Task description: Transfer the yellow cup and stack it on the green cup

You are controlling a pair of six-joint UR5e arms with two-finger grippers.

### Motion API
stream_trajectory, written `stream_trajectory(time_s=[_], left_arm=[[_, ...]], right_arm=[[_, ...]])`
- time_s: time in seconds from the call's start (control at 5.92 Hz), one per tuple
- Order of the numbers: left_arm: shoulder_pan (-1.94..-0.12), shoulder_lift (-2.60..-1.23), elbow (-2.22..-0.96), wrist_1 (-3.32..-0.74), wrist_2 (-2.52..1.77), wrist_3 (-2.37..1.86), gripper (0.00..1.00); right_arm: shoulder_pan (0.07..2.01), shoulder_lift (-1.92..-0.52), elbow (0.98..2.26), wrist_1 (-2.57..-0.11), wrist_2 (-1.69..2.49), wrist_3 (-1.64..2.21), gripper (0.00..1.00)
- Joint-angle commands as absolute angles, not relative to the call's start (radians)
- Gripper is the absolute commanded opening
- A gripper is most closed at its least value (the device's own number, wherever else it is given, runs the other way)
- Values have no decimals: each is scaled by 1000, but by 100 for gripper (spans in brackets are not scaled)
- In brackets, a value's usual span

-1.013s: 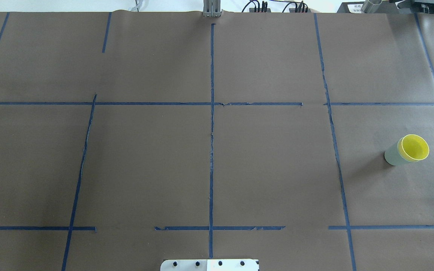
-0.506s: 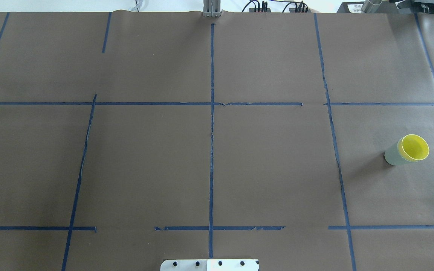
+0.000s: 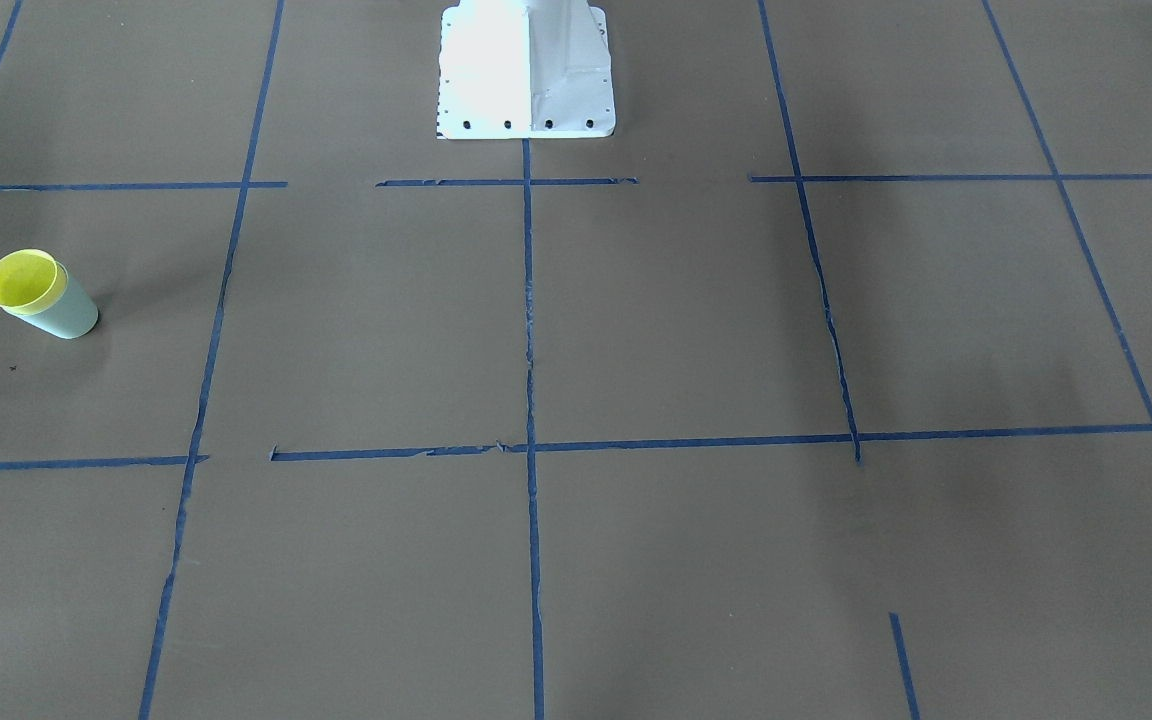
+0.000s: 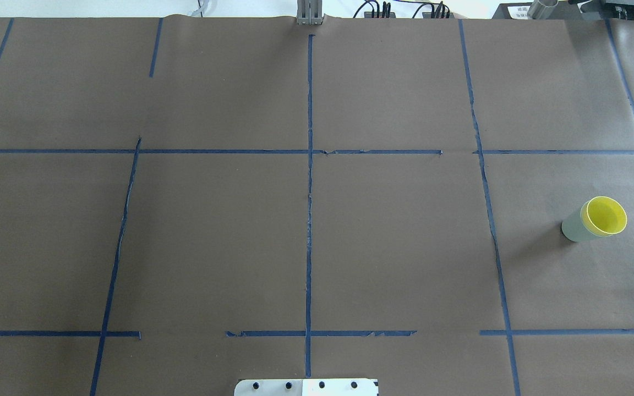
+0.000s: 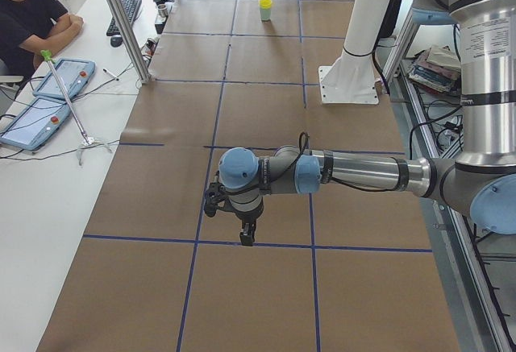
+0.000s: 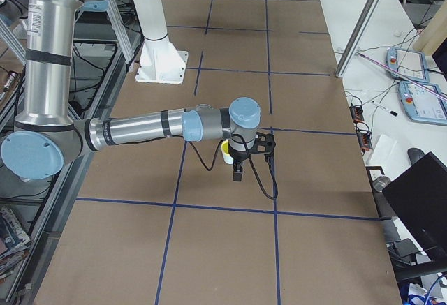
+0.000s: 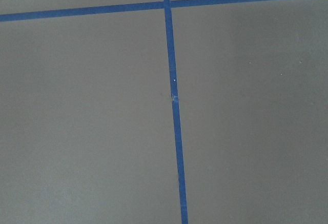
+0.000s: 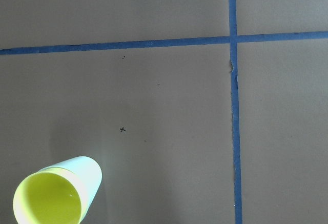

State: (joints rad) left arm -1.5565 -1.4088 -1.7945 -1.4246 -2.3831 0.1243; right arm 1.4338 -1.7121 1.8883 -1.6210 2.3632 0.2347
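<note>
The yellow cup (image 4: 605, 214) sits nested inside the green cup (image 4: 572, 229), upright on the brown table at my right side. The pair also shows in the front view, yellow cup (image 3: 24, 280) in green cup (image 3: 68, 318), and at the lower left of the right wrist view (image 8: 48, 203). My right gripper (image 6: 237, 172) hangs above the table close beside the cups, which its wrist partly hides in that view. My left gripper (image 5: 246, 235) hangs over bare table far from the cups. Both grippers show only in the side views, so I cannot tell whether they are open or shut.
Blue tape lines (image 4: 309, 192) divide the brown table cover. The white robot base plate (image 4: 306, 387) is at the near edge. A metal post (image 5: 121, 22), tablets (image 5: 48, 86) and a seated person (image 5: 28, 10) are beside the table.
</note>
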Motion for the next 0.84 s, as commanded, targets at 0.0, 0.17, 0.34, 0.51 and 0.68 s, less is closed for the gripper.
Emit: stream_trajectory(time_s=[0.0, 0.17, 0.34, 0.51, 0.68], left_arm=[[-1558, -1408, -1795, -1445, -2379, 124, 100], [-1557, -1407, -1804, -1459, -2382, 123, 100], [-1554, -1423, -1799, -1447, -2378, 123, 100], [-1552, -1420, -1805, -1450, -2376, 124, 100], [-1552, -1422, -1822, -1448, -2378, 124, 100]], right_arm=[[1433, -1717, 1882, -1618, 2365, 238, 100], [1433, -1718, 1850, -1617, 2370, 235, 100], [1434, -1721, 1815, -1617, 2408, 112, 100], [1439, -1714, 1824, -1615, 2405, 86, 100], [1439, -1709, 1818, -1615, 2399, 86, 100]])
